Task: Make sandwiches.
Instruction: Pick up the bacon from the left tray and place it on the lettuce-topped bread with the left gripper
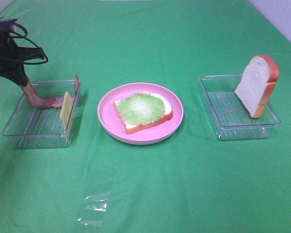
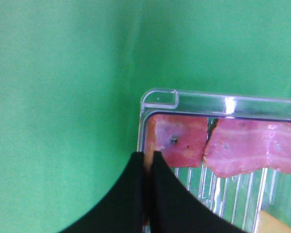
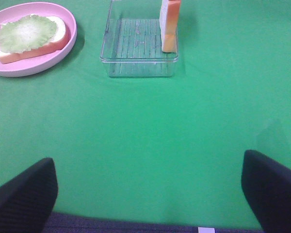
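Observation:
A bread slice [image 1: 144,114] topped with pale green lettuce [image 1: 141,106] lies on the pink plate [image 1: 106,116]; it also shows in the right wrist view [image 3: 31,46]. My left gripper [image 1: 20,80] is shut on the end of a bacon strip [image 1: 39,101], which curves up out of the left clear tray [image 1: 36,133]. In the left wrist view the fingers [image 2: 165,194] pinch the strip's edge [image 2: 179,141]. A second bacon strip [image 1: 76,90] and a yellow cheese square [image 1: 66,108] lean in that tray. A second bread slice [image 1: 257,85] stands in the right tray [image 1: 242,128]. My right gripper [image 3: 150,194] is open and empty.
The green cloth [image 1: 184,184] covers the whole table. A crumpled piece of clear plastic film [image 1: 94,204] lies on it near the front, left of centre. The right gripper hangs over bare cloth in front of the right tray [image 3: 138,65].

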